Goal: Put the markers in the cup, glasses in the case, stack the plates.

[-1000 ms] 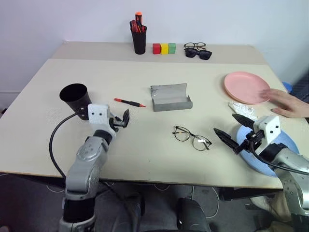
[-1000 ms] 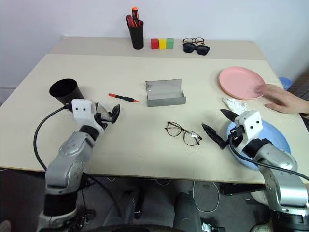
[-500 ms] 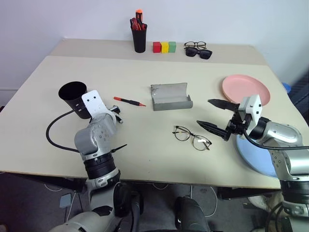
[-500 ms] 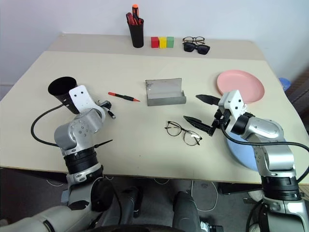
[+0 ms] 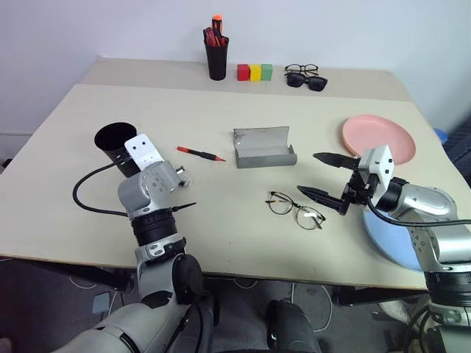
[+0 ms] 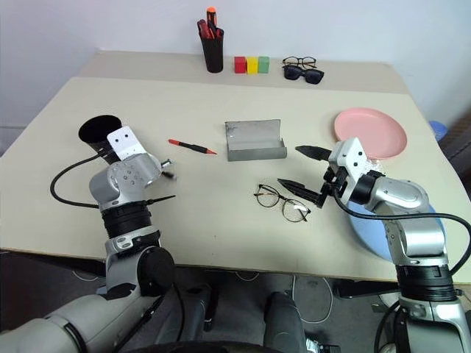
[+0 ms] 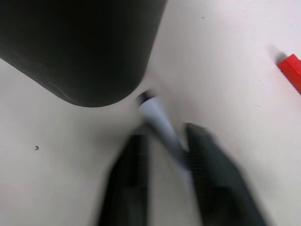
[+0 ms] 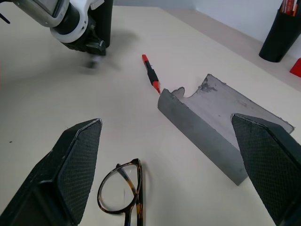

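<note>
Open grey case [image 5: 265,146] mid-table

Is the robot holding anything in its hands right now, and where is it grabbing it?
The left gripper is shut on the white marker, pinching its white barrel behind the black tip, beside the black cup. The right gripper is open and holds nothing.

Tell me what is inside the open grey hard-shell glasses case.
The grey case looks empty: bare grey lining. The front wall hides its floor. The wire-framed glasses lie outside on the table.
</note>
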{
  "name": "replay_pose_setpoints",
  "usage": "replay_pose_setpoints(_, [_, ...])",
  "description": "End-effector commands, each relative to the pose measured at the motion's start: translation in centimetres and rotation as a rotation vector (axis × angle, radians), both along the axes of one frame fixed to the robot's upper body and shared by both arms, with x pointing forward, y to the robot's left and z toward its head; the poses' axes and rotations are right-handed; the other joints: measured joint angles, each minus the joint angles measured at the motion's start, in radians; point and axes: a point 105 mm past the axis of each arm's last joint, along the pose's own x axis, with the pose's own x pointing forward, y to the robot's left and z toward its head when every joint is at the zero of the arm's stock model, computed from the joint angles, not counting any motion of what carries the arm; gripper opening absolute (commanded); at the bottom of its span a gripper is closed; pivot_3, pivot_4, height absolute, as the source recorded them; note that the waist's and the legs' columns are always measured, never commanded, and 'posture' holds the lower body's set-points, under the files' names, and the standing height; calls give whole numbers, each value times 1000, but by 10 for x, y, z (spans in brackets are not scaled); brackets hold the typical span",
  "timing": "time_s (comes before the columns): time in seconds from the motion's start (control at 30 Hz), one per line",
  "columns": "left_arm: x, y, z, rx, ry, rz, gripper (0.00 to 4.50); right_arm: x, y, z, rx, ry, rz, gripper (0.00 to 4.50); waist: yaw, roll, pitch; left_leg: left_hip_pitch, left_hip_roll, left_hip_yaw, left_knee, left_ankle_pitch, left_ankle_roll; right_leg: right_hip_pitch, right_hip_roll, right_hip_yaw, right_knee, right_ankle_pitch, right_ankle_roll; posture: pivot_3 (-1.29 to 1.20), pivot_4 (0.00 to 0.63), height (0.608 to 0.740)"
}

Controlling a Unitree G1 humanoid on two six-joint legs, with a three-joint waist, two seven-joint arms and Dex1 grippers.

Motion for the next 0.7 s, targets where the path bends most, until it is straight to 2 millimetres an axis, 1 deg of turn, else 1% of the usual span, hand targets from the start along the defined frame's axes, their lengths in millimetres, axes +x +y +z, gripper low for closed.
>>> replay_pose_setpoints(0.03, [-1,-13,-1,-17,4,-83,80,-4,-4,15,-13,-65,-9,4500,1,0,0,0,0,0,0,0,0,0,0,0,0,0,0,0,150,740])
replay_pose_setpoints(0.17, [-7,-26,6,18,-40,-233,80,-4,-6,15,-10,-63,-20,4500,-1,0,0,-1,0,0,-1,0,0,0,0,0,-1,0,0,0,150,740])
replay_pose_setpoints(0.23, [-11,-34,16,74,-98,-327,80,-3,-7,15,-9,-62,-27,4500,-3,0,0,-1,0,0,-1,0,0,0,0,0,-1,1,-1,0,150,740])
replay_pose_setpoints(0.27, [-14,-42,21,94,-129,-399,80,-3,-8,15,-8,-60,-29,4500,-3,0,0,-1,0,0,-1,0,0,0,0,0,-1,1,-2,0,150,740])
replay_pose_setpoints(0.33, [-20,-61,41,210,-230,-562,80,-3,-8,13,-5,-57,-33,4500,-4,0,0,-1,0,0,-1,0,-1,-1,0,0,0,2,-4,0,150,740])
replay_pose_setpoints(0.4, [-29,-81,68,385,-400,-716,80,-2,-9,13,-3,-56,-35,4500,-4,0,0,-2,0,0,-1,1,-1,-2,0,0,0,2,-4,0,150,740])
replay_pose_setpoints(0.47, [-37,-95,92,564,-576,-817,80,-1,-8,13,3,-58,-37,4500,-4,0,0,-2,0,1,-2,0,-3,-3,0,1,0,1,-8,0,150,740])
replay_pose_setpoints(0.5, [-41,-100,115,673,-749,-815,80,0,-8,14,6,-62,-36,4500,-3,1,0,-1,0,1,-2,0,-3,-3,0,1,0,1,-8,0,150,740])
replay_pose_setpoints(0.53, [-47,-105,137,741,-927,-800,80,1,-7,14,9,-65,-35,4500,-3,2,0,-1,0,1,-2,0,-4,-3,0,1,-1,1,-8,0,150,740])
replay_pose_setpoints(0.57, [-53,-105,153,771,-1067,-754,80,1,-6,15,12,-68,-34,4500,-3,2,-1,-1,1,2,-3,0,-4,-3,0,1,-2,1,-9,0,150,740])
replay_pose_setpoints(0.6, [-50,-93,161,790,-1123,-649,80,3,-5,16,17,-72,-33,4500,-3,2,0,-1,1,2,-3,0,-4,-3,0,1,-4,3,-11,0,150,740])
replay_pose_setpoints(0.67, [-39,-64,160,840,-1099,-464,80,5,-2,17,24,-80,-30,4500,-4,2,-1,-1,1,2,-3,0,-3,-2,0,1,-5,3,-11,0,150,740])
replay_pose_setpoints(0.7, [-35,-53,159,882,-1090,-406,80,6,-1,18,27,-84,-27,4500,-5,2,-1,-1,1,2,-3,0,-3,-2,0,1,-5,3,-11,0,150,740])
